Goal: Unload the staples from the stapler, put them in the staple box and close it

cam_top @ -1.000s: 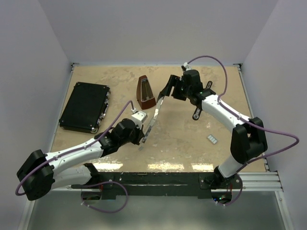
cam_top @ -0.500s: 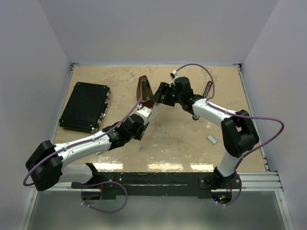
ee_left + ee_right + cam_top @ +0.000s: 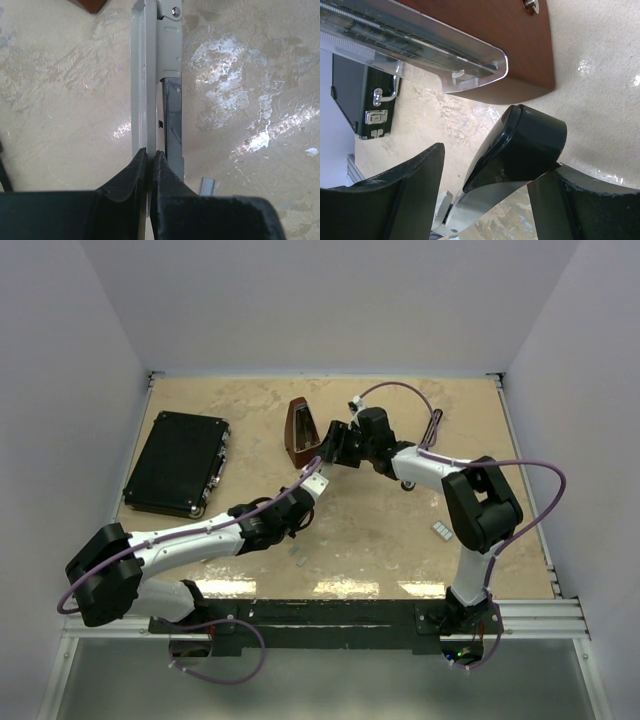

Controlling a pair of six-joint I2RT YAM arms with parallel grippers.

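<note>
Inside left end effector (image 3: 150,154), stapler (image 3: 145,75) pinched, staples (image 3: 207,186) nearby

- I can read no word, number or brand anywhere in my views.
- The metronome (image 3: 520,45) carries a scale (image 3: 390,27) of fine marks under clear plastic, too blurred for me to read.
- The stapler (image 3: 145,75) shows me bare metal, a grey body and a black cap, with no legible stamp.
- The black case (image 3: 178,462) is too small for me to make out any label.
</note>
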